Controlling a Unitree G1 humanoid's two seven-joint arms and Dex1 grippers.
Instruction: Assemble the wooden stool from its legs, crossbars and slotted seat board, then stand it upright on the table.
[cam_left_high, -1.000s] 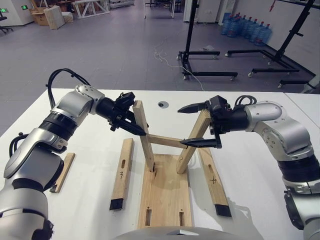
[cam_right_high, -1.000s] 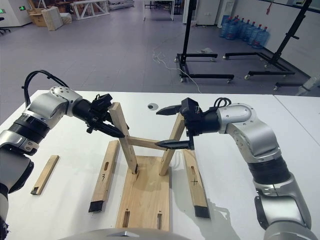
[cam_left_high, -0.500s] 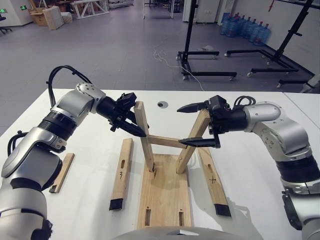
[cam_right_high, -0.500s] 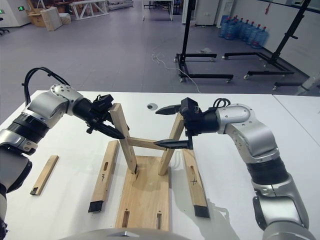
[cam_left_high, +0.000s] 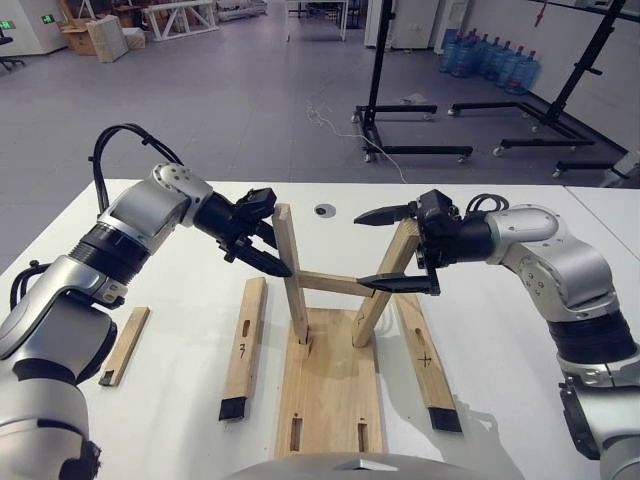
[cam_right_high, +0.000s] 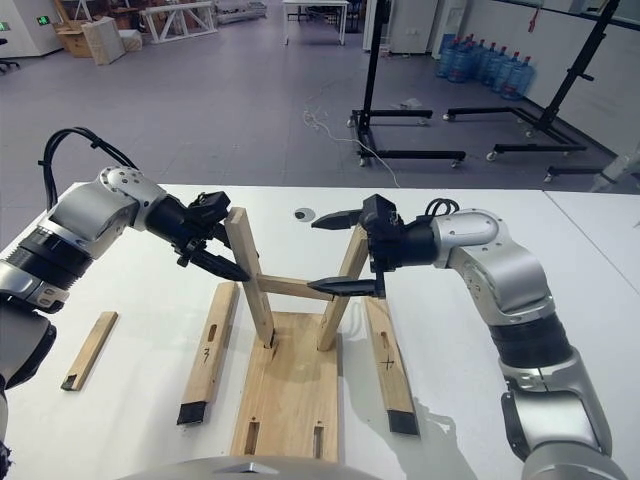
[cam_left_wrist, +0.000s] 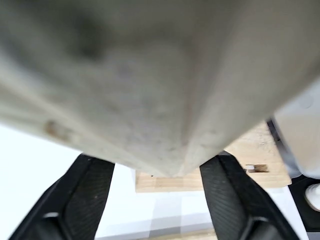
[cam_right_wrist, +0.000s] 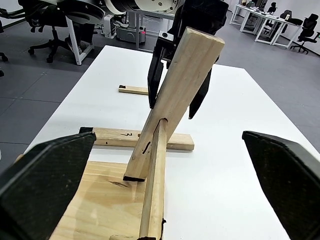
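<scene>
The slotted seat board (cam_left_high: 331, 392) lies flat near the table's front edge. Two legs stand in its slots, a left leg (cam_left_high: 292, 280) and a right leg (cam_left_high: 386, 283), both leaning and joined by a thin crossbar (cam_left_high: 334, 284). My left gripper (cam_left_high: 266, 248) is shut on the left leg near its top; that leg (cam_left_wrist: 150, 90) fills the space between its fingers (cam_left_wrist: 87, 200). My right gripper (cam_left_high: 388, 250) stands wide open around the upper part of the right leg, one finger above and one below. From the right wrist, the left leg (cam_right_wrist: 172, 95) and crossbar (cam_right_wrist: 154, 180) lie ahead.
A loose leg (cam_left_high: 245, 345) with a black foot lies flat left of the board, another (cam_left_high: 428, 365) right of it. A short crossbar (cam_left_high: 124, 345) lies at the far left. A round cable port (cam_left_high: 326, 209) sits at the table's back.
My left gripper and the top of the left leg have edged slightly to the right. The right gripper has stayed open around the right leg, shifting only a little.
</scene>
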